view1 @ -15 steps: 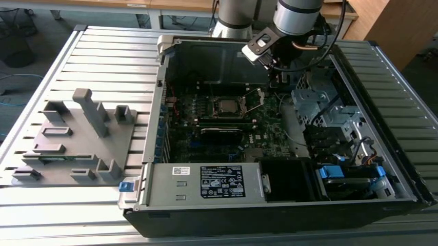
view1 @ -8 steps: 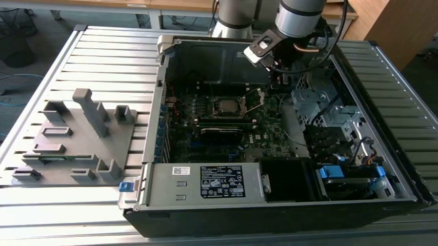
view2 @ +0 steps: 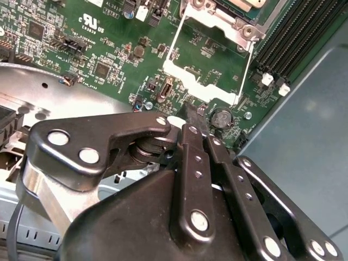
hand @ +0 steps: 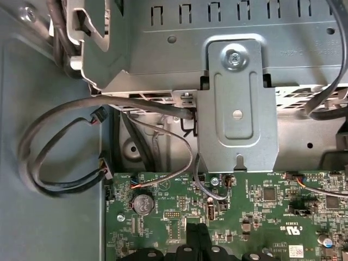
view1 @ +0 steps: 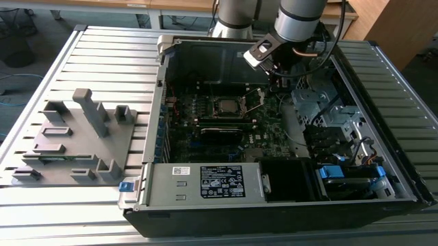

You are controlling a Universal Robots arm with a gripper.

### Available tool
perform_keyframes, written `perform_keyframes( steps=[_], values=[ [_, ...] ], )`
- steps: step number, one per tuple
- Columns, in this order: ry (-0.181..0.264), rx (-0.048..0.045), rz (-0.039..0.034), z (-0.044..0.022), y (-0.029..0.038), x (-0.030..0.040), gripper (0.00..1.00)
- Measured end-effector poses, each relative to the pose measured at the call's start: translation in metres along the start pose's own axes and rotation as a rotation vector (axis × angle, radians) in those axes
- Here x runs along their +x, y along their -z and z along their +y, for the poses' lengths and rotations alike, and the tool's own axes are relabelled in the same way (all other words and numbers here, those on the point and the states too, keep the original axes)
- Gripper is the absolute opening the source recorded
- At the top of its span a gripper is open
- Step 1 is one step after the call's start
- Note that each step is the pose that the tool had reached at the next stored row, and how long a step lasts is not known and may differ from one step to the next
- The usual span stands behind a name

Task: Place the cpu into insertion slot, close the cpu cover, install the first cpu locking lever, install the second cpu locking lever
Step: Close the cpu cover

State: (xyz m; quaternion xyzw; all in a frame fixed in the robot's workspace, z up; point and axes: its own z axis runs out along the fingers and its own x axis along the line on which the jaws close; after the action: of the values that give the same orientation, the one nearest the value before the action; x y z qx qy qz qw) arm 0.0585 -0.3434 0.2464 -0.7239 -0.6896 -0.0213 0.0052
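Note:
The cpu [view1: 228, 106] lies with its silvery face up in the insertion slot [view1: 216, 98] on the green motherboard. The cpu cover [view1: 255, 99] stands flipped open on the exterior view's right of the slot. In the second wrist view the cpu cover [view2: 209, 87] is a silvery frame with the board showing through its window, and a thin wire lever [view2: 246, 70] runs along one side. My gripper [view1: 279, 81] hovers just beyond the open cover. Its black fingers [view2: 191, 122] are pressed together with nothing between them, and the fingertips [hand: 197, 235] point down at the board.
A grey plastic fixture [view1: 75, 133] stands on the slatted table at the exterior view's left. A labelled power supply [view1: 219, 182] fills the case's near end. Black memory slots [view2: 299, 38], a coin battery [hand: 143, 204], loose cables [hand: 60, 136] and a metal bracket [hand: 236, 103] surround the gripper.

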Motion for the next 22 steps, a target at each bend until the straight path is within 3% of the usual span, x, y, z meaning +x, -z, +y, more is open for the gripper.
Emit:
perform_keyframes(
  steps=[22],
  values=[
    [0.0, 0.0021, -0.0002, 0.0005, -0.0088, -0.0003, 0.1]
  ],
)
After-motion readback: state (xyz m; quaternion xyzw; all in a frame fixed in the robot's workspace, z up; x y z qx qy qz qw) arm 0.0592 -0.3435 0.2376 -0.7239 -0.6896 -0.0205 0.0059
